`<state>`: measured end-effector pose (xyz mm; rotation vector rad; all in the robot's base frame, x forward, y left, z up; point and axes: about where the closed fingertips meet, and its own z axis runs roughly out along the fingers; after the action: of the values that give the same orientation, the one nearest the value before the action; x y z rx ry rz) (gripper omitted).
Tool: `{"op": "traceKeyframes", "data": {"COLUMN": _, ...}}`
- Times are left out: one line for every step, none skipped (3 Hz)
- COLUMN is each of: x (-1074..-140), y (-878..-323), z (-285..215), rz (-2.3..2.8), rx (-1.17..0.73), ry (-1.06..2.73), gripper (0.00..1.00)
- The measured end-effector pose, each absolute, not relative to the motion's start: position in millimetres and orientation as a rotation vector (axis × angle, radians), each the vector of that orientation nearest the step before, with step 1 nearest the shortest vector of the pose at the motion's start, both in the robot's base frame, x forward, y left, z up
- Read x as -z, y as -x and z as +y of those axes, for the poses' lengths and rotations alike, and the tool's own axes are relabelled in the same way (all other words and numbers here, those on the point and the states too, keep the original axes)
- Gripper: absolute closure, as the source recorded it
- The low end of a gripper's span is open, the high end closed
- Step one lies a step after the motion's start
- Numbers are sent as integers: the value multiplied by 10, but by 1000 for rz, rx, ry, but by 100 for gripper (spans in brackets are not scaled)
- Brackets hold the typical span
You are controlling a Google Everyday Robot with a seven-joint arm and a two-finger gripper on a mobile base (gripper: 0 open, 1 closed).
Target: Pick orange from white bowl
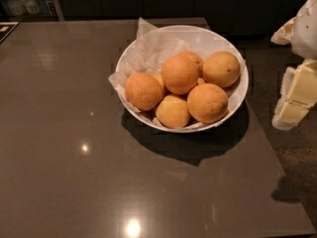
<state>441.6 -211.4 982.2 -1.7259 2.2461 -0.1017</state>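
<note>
Camera view: pincer beside the bowl of oranges

The white bowl stands on the dark worktop and is lined with crinkled paper. The orange lies in the middle of the bowl, on top of the other oranges. The pincer hangs at the right edge, apart from the bowl. It is released, not clenched.

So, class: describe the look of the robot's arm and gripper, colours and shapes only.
The gripper, at the right edge, is blocky and cream-coloured, in angular segments. Above it the arm is a rounded white shell with a tan patch. No cables or markings visible.
</note>
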Motion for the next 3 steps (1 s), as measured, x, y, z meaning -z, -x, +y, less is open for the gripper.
{"op": "traceKeyframes", "data": {"x": -9875, "y": -4513, "z": -1984, "rz": 2247, "rx": 92, "ry": 1759, "gripper": 0}}
{"op": "traceKeyframes", "data": {"x": -9912, "y": -4636, "z": -1784, "rz": 2214, "rx": 83, "ry": 1834, "gripper": 0}}
{"op": "traceKeyframes", "data": {"x": -9941, "y": -4673, "z": -1756, "rz": 2195, "rx": 95, "ry": 1821, "gripper": 0}}
